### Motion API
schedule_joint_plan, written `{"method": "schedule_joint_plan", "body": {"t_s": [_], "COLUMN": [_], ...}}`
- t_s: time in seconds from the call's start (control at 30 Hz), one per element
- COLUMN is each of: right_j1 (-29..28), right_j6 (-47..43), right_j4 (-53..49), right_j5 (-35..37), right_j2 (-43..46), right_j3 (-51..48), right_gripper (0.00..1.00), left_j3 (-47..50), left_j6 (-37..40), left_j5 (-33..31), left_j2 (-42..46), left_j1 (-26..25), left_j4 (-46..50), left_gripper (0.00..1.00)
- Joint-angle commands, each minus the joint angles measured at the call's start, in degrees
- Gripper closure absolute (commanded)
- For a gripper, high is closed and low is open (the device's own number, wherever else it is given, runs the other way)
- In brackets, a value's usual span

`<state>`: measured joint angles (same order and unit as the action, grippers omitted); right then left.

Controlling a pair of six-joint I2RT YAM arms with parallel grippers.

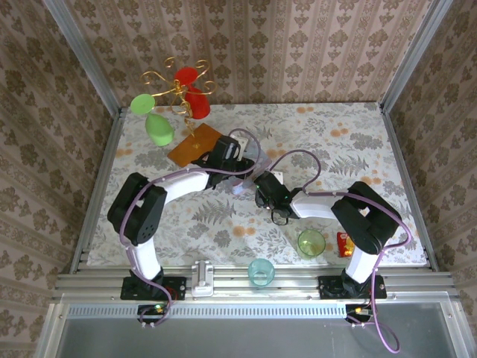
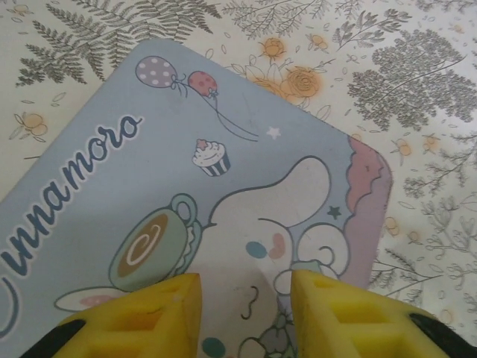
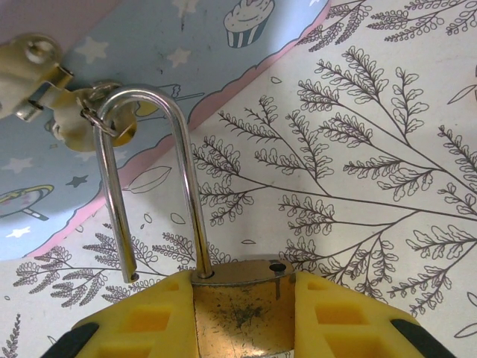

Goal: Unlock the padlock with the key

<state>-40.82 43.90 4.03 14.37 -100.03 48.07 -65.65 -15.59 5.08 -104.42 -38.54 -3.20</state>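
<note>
Your right gripper point(image 3: 244, 287) is clamped on the body of the tiny brass-gold padlock with a silver shackle point(image 3: 240, 317), near the middle of the table point(image 1: 358, 149), beside the pale blue cartoon mat point(image 3: 186, 45). It's light, rigid, slick metal, so hold the flat sides. Your left gripper point(image 2: 244, 287) is part-open and empty.

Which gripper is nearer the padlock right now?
Right. The right gripper is clamped on the padlock body; the left gripper sits over the pale blue mat, jaws apart.

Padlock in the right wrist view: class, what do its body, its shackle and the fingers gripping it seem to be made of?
Padlock body: likely brass, dull gold, scuffed and speckled. Shackle: polished steel or chrome-plated metal, judging by its bright highlights. Fingers: probably yellow plastic or firm foam, matte, with recessed pockets.
</note>
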Motion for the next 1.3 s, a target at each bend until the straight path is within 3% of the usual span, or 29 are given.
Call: {"method": "schedule_joint_plan", "body": {"t_s": [0.0,0.13,0.37,0.57,0.83,1.1,1.27], "right_j1": [0.65,0.65,0.31,-0.4,0.36,0.67,1.5], "right_j6": [2.96,6.0,12.1,13.1,10.64,7.98,3.21], "right_j4": [0.13,2.25,10.24,12.41,15.45,25.5,21.81], "right_j5": [0.62,1.67,3.28,5.44,8.17,8.83,9.15], "right_j2": [-1.69,-2.98,-5.5,-7.27,-7.2,-4.22,-1.59], "right_j3": [0.89,0.93,-0.03,0.97,2.71,-0.33,1.02], "right_gripper": [0.84,0.84,0.85,0.86,0.86,0.86,0.86], "left_j3": [0.8,3.76,9.76,13.0,14.08,15.13,16.16], "left_j6": [3.5,4.61,3.42,5.32,7.86,7.36,7.46], "left_j5": [-1.44,-2.63,3.14,3.14,7.03,8.94,8.98], "left_j2": [-2.18,-2.19,-4.19,-3.61,-4.1,-4.44,-3.25], "left_j1": [0.28,-0.42,0.3,0.39,0.74,0.94,1.4], "left_j4": [2.05,0.61,-6.69,-8.83,-9.78,-11.76,-12.15], "left_gripper": [0.65,0.65,0.67,0.66,0.69,0.7,0.69]}}
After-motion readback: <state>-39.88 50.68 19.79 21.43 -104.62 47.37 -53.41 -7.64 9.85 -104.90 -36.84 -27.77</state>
